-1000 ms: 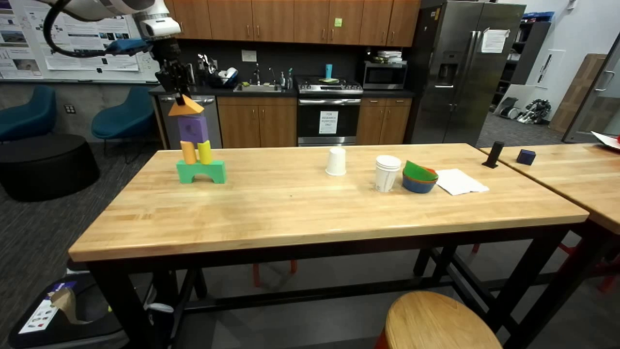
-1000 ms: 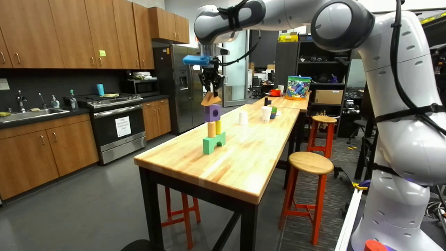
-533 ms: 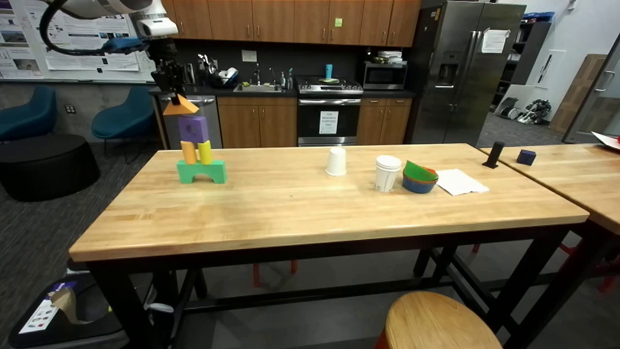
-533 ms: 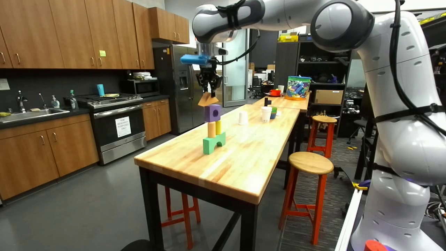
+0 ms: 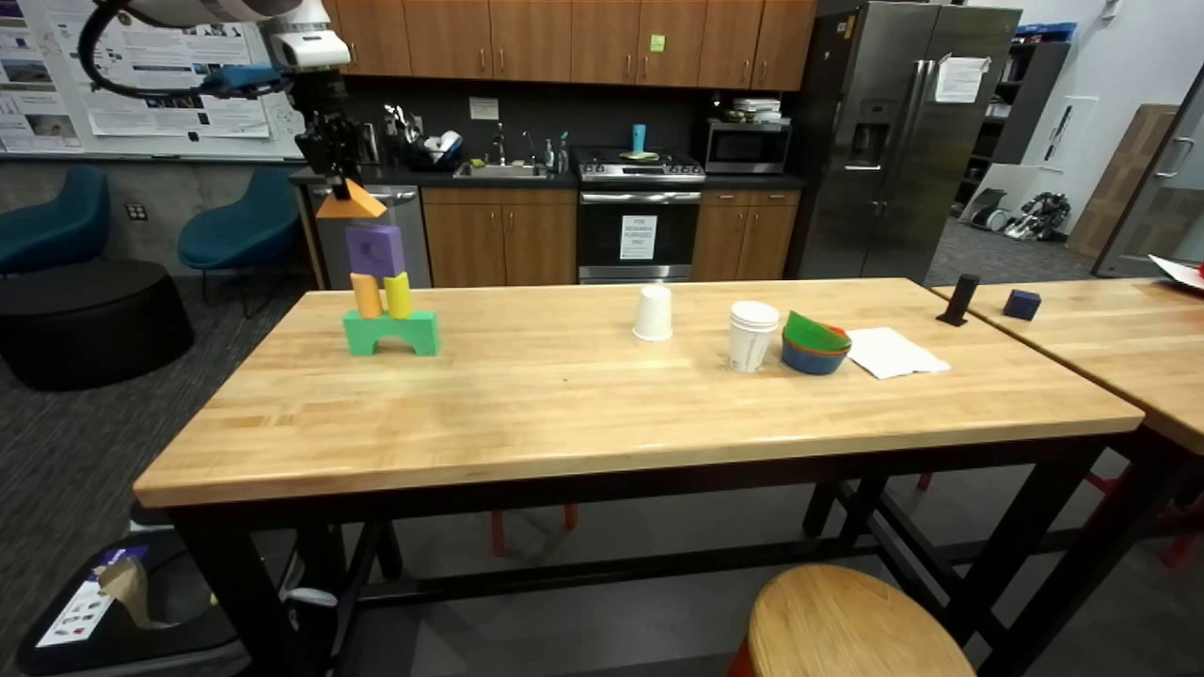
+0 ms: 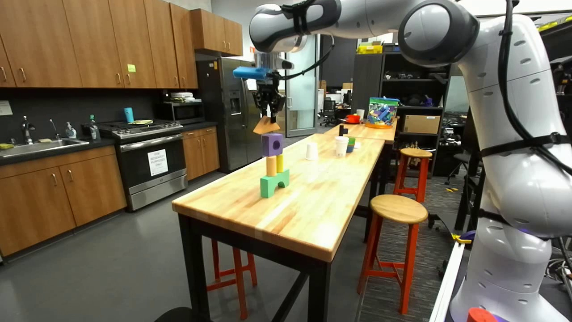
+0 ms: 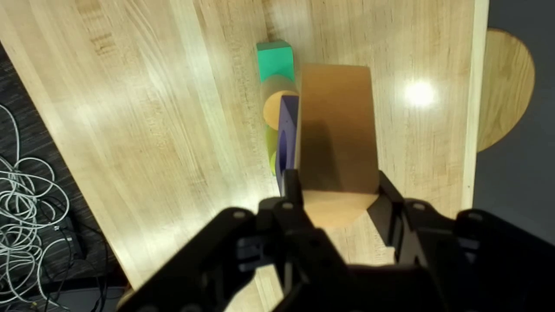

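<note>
- Above the worktop [image 5: 564, 404], an orange triangular block [image 5: 351, 202] is held by the end effector [image 7: 339, 190].
- The jaws are closed against two opposite sides of this block, spaced apart by its width.
- In an exterior view, a narrow gap is shown between the triangular block and a purple block [image 5: 374, 250] below it.
- The purple block is supported by an orange cylinder [image 5: 366, 294] and a yellow cylinder [image 5: 399, 295], both upright.
- Both cylinders are seated on a green arch [image 5: 391, 327], placed on the worktop.
- Farther along the worktop, an inverted white cup [image 5: 653, 313], stacked white cups [image 5: 751, 340] and nested bowls [image 5: 814, 360] are located.
</note>
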